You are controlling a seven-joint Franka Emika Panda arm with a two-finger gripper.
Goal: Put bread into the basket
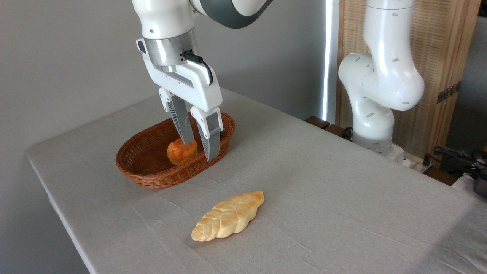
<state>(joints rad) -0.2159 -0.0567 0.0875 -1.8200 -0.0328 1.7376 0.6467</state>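
Bread [228,216], the long braided loaf with a browned top, lay flat on the grey table [342,198], in front of the basket [144,167] and well apart from it, towards the camera. Nothing touched the loaf.

From the single fixed camera, the oval wicker basket sat near the table's far left corner. A small round orange bun [182,151] rested inside it, against the basket's right half. The white arm hung over the basket with its gripper [198,150] pointing down from well above the table. The jaws stood fully open. The left finger overlapped the bun in the camera's view, while the right finger overlapped the basket's near rim. Whether the left finger actually touched the bun could not be told from this angle; the bun appeared to sit on the basket floor, not gripped between the fingers. The gripper seemed to carry nothing.

Judged from this layout, the task had not been accomplished: the loaf was outside the basket and ungrasped. What remained was the whole job for the loaf: moving to the loaf in front of it, closing on it, carrying it back and setting it down beside the bun.
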